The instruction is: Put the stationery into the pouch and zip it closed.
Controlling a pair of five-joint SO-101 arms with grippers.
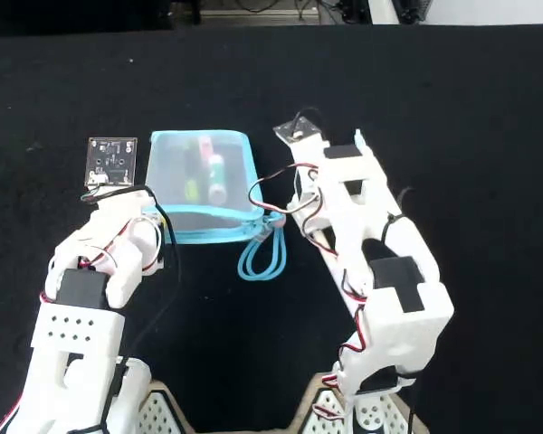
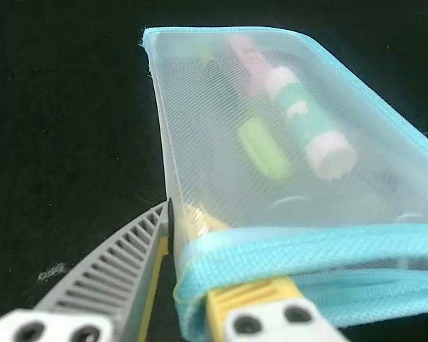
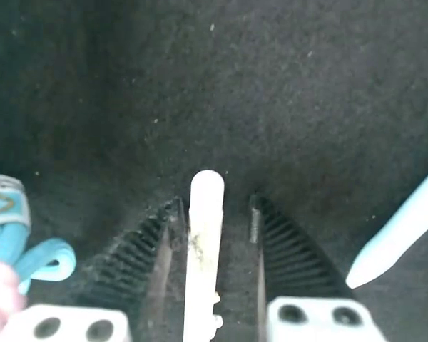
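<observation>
Left gripper clamps the pouch at its 7 o'clock corner; right gripper, half-open, straddles a white stick.

a robotics lab: black-clothed table, bare circuit board.

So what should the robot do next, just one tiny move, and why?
Probably the right gripper should pinch shut on the white stick between its fingers: there is a gap on one side. Some of the stationery is inside the pouch, whose corner the left gripper grips.
</observation>
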